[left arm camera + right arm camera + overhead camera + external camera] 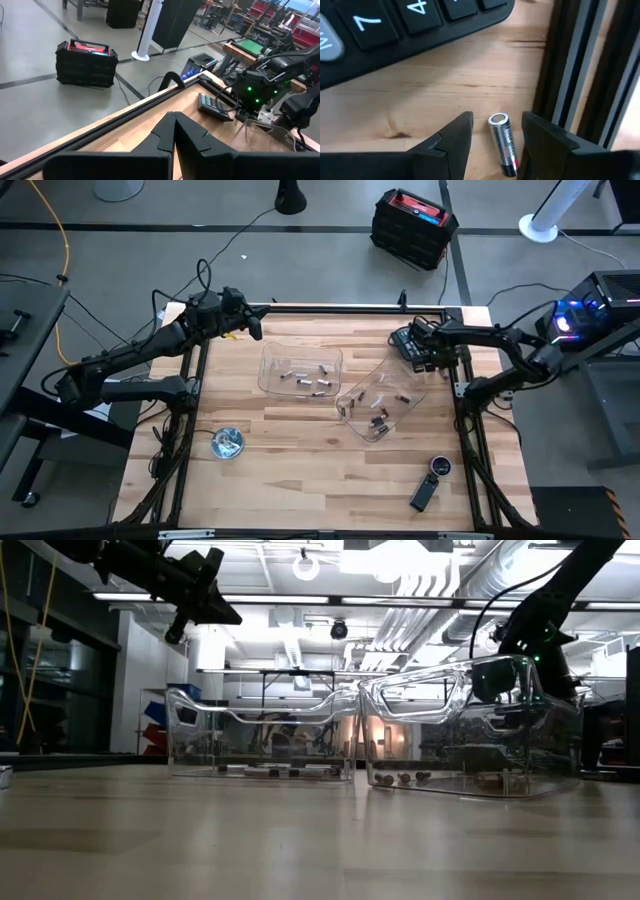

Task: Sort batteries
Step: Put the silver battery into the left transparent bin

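Grey concrete floor [330, 265] surrounds the wooden table [300, 470]; a black-and-red case [413, 227] sits behind, bright ceiling lights [400, 555] overhead.

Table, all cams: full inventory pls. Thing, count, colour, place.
clear trays: 2, transparent, table centre, side by side; the right one sits skewed
batteries in the trays: several in each, silvery and dark, exact count unclear
loose battery: 1, silvery, on the wood between the right gripper's fingers, near the table's far right rail
calculator: 1, black, far right corner
metal dish: 1, shiny, near left
oblong gadget: 1, black, near right
round dial: 1, dark, just beyond the gadget
left gripper: shut, raised over the far left
right gripper: open, straddling the loose battery
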Motion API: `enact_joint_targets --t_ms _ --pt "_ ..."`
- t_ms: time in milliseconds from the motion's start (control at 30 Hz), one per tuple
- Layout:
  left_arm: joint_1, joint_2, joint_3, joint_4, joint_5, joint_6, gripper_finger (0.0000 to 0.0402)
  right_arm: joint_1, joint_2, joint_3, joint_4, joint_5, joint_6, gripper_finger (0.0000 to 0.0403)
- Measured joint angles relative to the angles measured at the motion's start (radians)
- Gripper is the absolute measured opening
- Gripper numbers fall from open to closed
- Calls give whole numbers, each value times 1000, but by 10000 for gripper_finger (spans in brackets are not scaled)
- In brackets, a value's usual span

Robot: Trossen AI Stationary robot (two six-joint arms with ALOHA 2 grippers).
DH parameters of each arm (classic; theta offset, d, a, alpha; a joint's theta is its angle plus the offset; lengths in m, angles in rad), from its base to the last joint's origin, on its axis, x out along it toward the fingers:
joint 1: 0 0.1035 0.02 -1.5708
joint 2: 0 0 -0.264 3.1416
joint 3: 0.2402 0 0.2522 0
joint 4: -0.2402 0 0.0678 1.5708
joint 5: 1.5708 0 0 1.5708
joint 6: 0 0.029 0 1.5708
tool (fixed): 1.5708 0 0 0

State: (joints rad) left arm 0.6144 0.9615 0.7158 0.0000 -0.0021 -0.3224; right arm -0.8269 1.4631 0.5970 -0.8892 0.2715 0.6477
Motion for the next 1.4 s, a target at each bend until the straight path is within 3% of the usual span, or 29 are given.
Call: enact_joint_targets --t_ms 167,433,533,733,933,1033,1167,1267,1400 --pt "0 0 0 -2 0 1 0 -8 -23 -4 -13 -74 -95 153" --pt "1 0 0 -2 -1 9 0 -3 -27 -7 -45 -202 -93 56" --pt "1 0 0 -3 -1 9 0 -3 -28 -6 -35 -204 -100 21" --pt "1 -7 0 -1 -1 10 0 -2 -72 30 -78 -178 -118 19" --pt "15 -47 7 26 -2 24 0 4 -202 189 -104 -120 -76 18" --pt "27 -68 23 21 -2 28 0 23 -249 268 46 -132 -61 18" --pt "28 -93 29 19 -2 17 0 85 -245 315 430 -352 -17 18" --pt "28 -107 29 -12 -2 9 0 178 -184 341 649 -444 41 18" --pt "19 -114 29 -59 -1 -16 0 337 -54 394 766 -490 59 18"
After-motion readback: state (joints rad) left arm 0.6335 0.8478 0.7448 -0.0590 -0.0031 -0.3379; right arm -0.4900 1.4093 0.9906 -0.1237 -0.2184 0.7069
